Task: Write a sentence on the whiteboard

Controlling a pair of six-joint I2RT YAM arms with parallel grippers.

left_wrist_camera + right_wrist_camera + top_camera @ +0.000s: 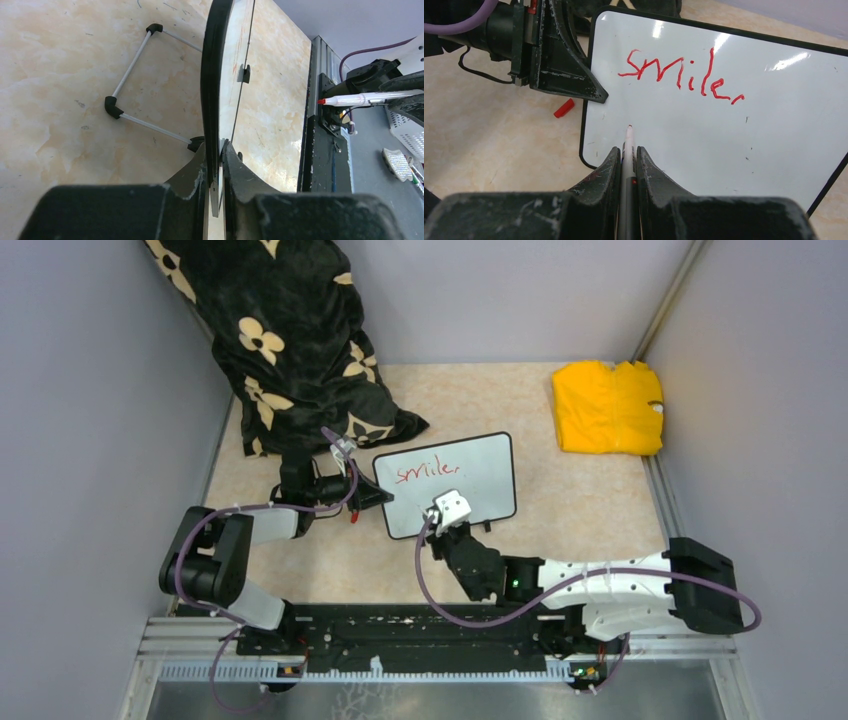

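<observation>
The whiteboard stands tilted on the table, and my left gripper is shut on its left edge. In the left wrist view the jaws pinch the board's black frame edge-on. The sentence reads "smile," in red along the top line. My right gripper is shut on a white marker. Its tip is clear of the white surface, below the "s". From above, the right gripper sits at the board's lower middle. The left wrist view also catches the marker.
A red marker cap lies on the table left of the board. The board's wire stand rests behind it. A black flower-patterned cloth fills the back left, and a yellow folded cloth lies at the back right. Grey walls close in on both sides.
</observation>
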